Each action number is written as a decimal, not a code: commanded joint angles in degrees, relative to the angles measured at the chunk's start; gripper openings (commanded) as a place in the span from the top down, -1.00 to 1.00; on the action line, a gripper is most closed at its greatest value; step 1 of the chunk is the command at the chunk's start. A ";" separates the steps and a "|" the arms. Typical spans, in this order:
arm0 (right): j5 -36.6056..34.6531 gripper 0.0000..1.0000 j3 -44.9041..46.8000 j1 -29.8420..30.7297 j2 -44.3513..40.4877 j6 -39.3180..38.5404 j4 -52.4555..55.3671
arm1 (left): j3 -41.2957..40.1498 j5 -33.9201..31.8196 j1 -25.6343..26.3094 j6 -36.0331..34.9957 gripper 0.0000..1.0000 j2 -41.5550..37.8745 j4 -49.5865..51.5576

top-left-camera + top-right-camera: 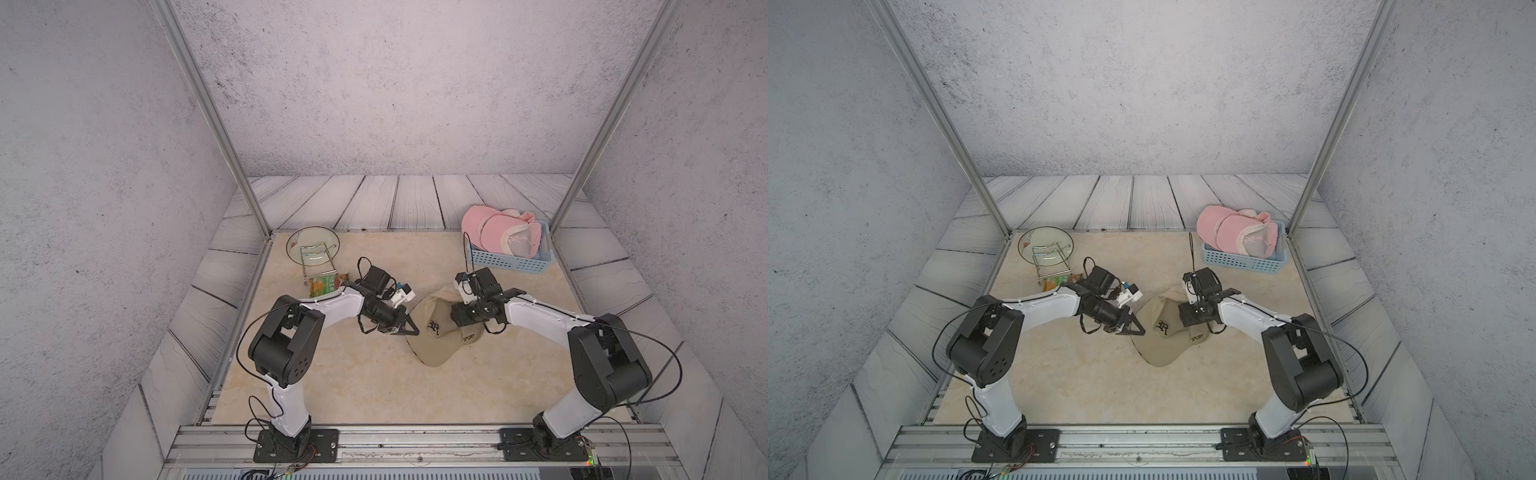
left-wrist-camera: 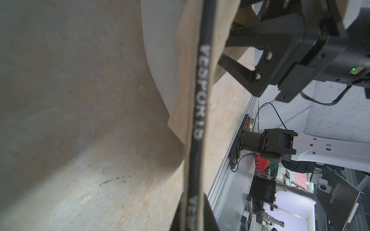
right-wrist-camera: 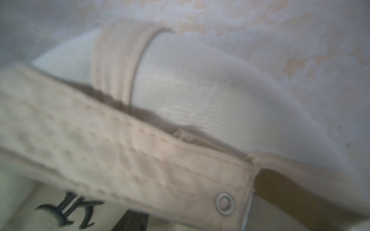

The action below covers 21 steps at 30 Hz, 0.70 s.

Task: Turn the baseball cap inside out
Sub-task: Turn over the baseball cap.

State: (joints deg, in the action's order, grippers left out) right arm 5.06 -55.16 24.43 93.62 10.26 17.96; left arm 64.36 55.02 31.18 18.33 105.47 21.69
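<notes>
The beige baseball cap point(image 1: 436, 338) was laid mid-table point(image 1: 353, 374), its rim seemingly pinched in the closed left gripper point(image 1: 410, 329). The right gripper point(image 1: 457, 320) was held over its crown, its jaws part open. Pink caps point(image 1: 492, 226) were heaped in the blue basket point(image 1: 509, 262) at the far right.

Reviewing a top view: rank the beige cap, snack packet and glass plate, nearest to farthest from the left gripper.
1. beige baseball cap, at the left gripper tips.
2. snack packet, left, beside the forearm.
3. glass plate, far-left corner.
</notes>
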 commanded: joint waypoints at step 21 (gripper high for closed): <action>11.88 1.00 -2.18 2.43 8.16 -2.87 -4.16 | 0.69 -8.48 -2.96 5.29 1.00 4.17 -2.15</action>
State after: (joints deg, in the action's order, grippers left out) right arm 5.98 -58.85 25.96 103.61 10.20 13.54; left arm 64.47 54.24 30.06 20.97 106.63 21.23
